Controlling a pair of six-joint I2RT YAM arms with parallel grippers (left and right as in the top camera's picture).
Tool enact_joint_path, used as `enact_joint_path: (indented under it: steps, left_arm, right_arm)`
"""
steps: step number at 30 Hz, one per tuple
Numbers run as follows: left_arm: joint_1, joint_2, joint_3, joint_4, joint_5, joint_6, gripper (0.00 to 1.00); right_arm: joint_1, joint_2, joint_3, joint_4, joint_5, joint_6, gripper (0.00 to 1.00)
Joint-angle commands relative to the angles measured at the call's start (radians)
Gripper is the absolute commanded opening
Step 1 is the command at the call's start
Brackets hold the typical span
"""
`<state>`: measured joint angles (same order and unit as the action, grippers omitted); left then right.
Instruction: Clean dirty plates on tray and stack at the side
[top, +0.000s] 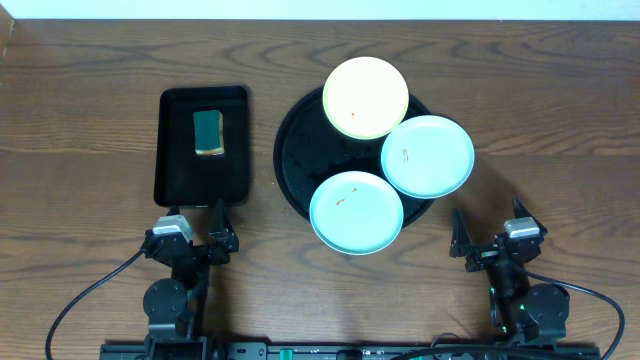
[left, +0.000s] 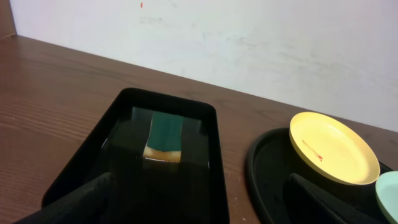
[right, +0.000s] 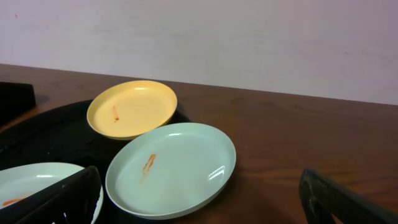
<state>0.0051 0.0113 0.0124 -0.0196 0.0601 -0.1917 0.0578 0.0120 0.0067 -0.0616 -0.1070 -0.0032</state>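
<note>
Wooden counter (top: 90, 120) carries a rectangular black tray (top: 165, 150) at left, holding one green-topped sponge (top: 209, 133). The round black tray (top: 300, 150) holds three smeared plates, all overhanging its rim: yellow plate (top: 365, 97) far, teal plate (top: 428, 155) right, second teal plate (top: 356, 211) near. The left gripper (top: 197, 225) and right gripper (top: 490, 232) sit at the near edge, jaws apart and holding nothing. Open counter lies right of the round tray.
</note>
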Motion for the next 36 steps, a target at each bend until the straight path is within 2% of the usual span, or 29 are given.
enact_joint_path:
  steps: [1, 4, 6, 8, 12, 16, 19, 23, 27, 28, 29, 31, 33, 36]
  left_arm:
    - [-0.003, 0.001, -0.008, -0.044, -0.001, -0.013, 0.85]
    - [-0.003, 0.001, -0.008, -0.040, 0.039, -0.013, 0.85]
    - [-0.003, 0.001, 0.008, -0.032, 0.186, -0.013, 0.85]
    - [-0.003, 0.001, 0.042, -0.032, 0.235, -0.032, 0.85]
    - [-0.003, 0.042, 0.214, -0.092, 0.248, -0.050, 0.85]
    - [-0.003, 0.199, 0.462, -0.214, 0.275, -0.021, 0.85]
    - [-0.002, 0.386, 0.697, -0.385, 0.350, 0.027, 0.85]
    - [-0.002, 0.730, 1.095, -0.800, 0.378, 0.136, 0.85]
    - [-0.002, 0.991, 1.354, -1.049, 0.378, 0.147, 0.85]
    - [-0.002, 1.028, 1.383, -1.075, 0.378, 0.145, 0.86]
    - [-0.002, 1.102, 1.422, -1.124, 0.377, 0.146, 0.85]
    - [-0.002, 1.155, 1.425, -1.134, 0.377, 0.146, 0.85]
    - [-0.002, 1.212, 1.421, -1.160, 0.377, 0.148, 0.85]
    - [-0.002, 1.273, 1.406, -1.197, 0.369, 0.159, 0.84]
  right_arm:
    - [-0.005, 0.001, -0.001, -0.006, 0.006, 0.025, 0.99]
    - [-0.004, 0.011, -0.001, -0.001, -0.048, 0.177, 0.99]
    - [-0.005, 0.014, 0.013, 0.001, -0.085, 0.176, 0.99]
    - [-0.005, 0.016, 0.057, -0.017, -0.085, 0.162, 0.99]
    - [-0.005, 0.105, 0.314, -0.185, -0.085, 0.160, 0.99]
    - [-0.004, 0.334, 0.586, -0.375, -0.087, 0.159, 0.99]
    - [-0.004, 0.615, 0.856, -0.658, -0.141, 0.118, 0.99]
    - [-0.004, 0.993, 1.222, -1.034, -0.164, 0.108, 0.99]
    - [-0.004, 1.247, 1.453, -1.217, -0.242, 0.105, 0.99]
    - [-0.004, 1.282, 1.474, -1.233, -0.302, 0.091, 0.99]
    - [-0.004, 1.341, 1.489, -1.240, -0.478, 0.026, 0.99]
    - [0.002, 1.392, 1.480, -1.242, -0.629, -0.021, 0.99]
    - [0.026, 1.434, 1.458, -1.245, -0.622, -0.019, 0.82]
    - [0.069, 1.443, 1.415, -1.231, -0.448, 0.068, 0.80]
